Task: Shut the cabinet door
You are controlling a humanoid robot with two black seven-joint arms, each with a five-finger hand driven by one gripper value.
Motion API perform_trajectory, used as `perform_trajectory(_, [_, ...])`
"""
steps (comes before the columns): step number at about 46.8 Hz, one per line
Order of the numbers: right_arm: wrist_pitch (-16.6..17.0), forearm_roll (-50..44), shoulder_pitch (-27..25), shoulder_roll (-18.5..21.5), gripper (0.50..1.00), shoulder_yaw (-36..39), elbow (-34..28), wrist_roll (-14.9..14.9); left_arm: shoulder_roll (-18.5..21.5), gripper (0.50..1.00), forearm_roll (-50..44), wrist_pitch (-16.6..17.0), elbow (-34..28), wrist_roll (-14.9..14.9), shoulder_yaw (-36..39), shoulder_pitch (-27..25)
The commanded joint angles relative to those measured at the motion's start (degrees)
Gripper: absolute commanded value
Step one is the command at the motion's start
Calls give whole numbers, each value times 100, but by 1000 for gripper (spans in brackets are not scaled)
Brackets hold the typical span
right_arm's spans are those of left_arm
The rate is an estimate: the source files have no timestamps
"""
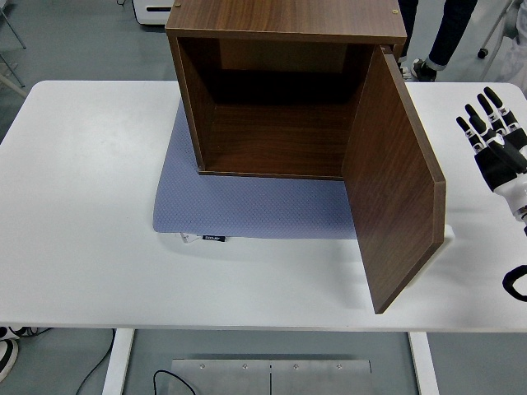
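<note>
A dark brown wooden cabinet (280, 90) stands at the back middle of the white table (82, 214), its inside empty. Its door (394, 185) is hinged on the right side and swung wide open, jutting toward the table's near edge. My right hand (494, 140) hovers at the right edge of the view, to the right of the door and apart from it. Its black fingers (478, 111) are spread and point up and away, holding nothing. The left arm is out of view.
A blue-grey mat (247, 206) lies under the cabinet and sticks out in front of it. A person's legs (445, 37) show at the top right behind the table. A black loop of cable (515, 284) sits at the right edge.
</note>
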Motion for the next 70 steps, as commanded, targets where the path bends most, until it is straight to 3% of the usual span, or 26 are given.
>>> perform_trajectory(1, [0, 0, 10, 9, 1000, 0, -17, 2, 0, 1000, -1, 0, -5, 2, 0, 0])
perform_trajectory(44, [53, -26, 18, -132, 1000, -17, 18, -86, 0, 1000, -1, 0, -5, 2, 0, 0])
perform_trajectory(52, [88, -79, 10, -448, 1000, -17, 325, -139, 0, 1000, -1, 0, 3, 2, 0, 0])
perform_trajectory(70, [518, -562, -104, -1265, 1000, -61, 1432, -701, 0, 1000, -1, 0, -5, 2, 0, 0])
